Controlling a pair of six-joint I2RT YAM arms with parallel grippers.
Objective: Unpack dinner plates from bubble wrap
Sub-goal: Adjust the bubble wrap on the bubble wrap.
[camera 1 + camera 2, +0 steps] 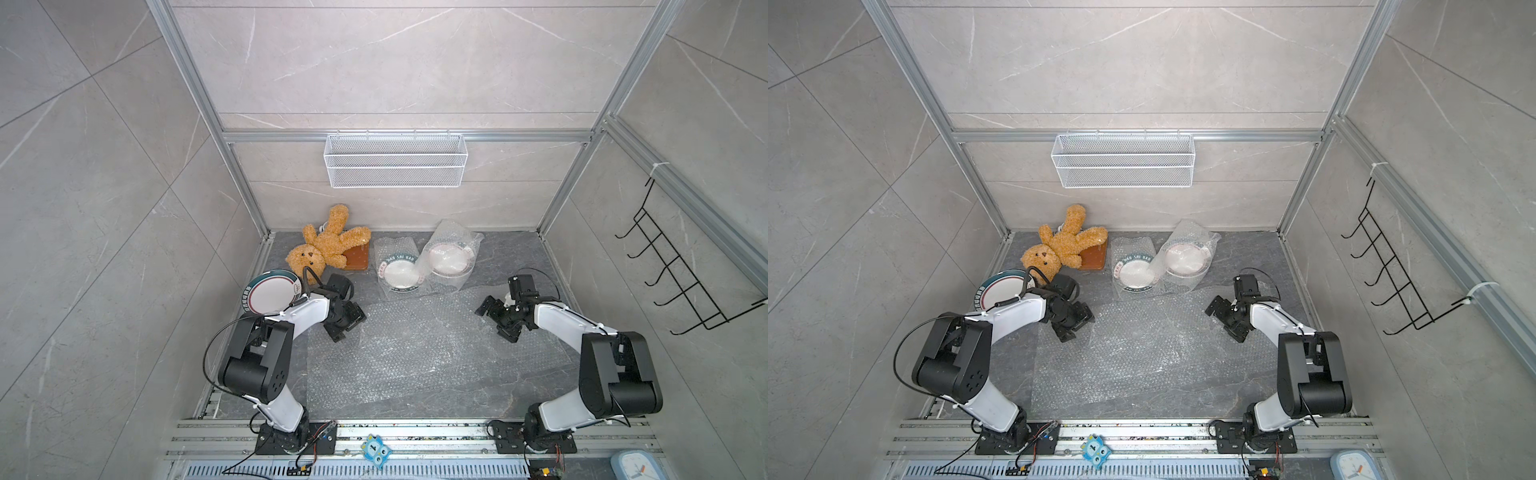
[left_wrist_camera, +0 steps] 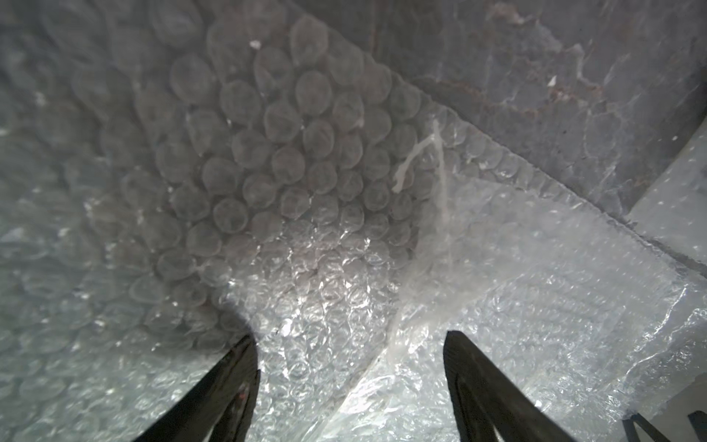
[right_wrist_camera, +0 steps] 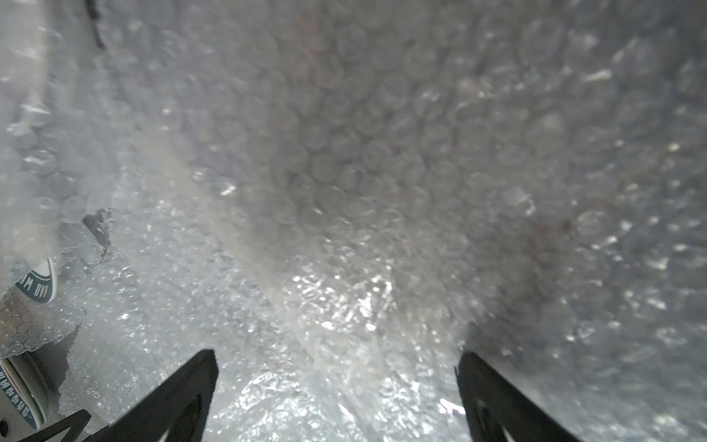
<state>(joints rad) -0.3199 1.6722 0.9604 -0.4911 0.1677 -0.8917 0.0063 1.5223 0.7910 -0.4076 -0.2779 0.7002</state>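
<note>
Grey counter (image 1: 511,253) carries an empty bubble wrap sheet (image 1: 415,353). Over its side edges my left fingers (image 2: 225,390) and right fingers (image 3: 172,398) hover spread, pinching nothing. Beyond its far edge lie wrapped dinner plates (image 1: 400,272); the right-hand pouch (image 1: 449,259) is nearer my right fingers.

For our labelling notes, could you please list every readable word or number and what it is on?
"HAO SHI HAO": green rim of the wrapped plate nearest the teddy.
Rim lettering on the bare plate: too small to read.
Blue toy and clock: too blurred to read.
</note>
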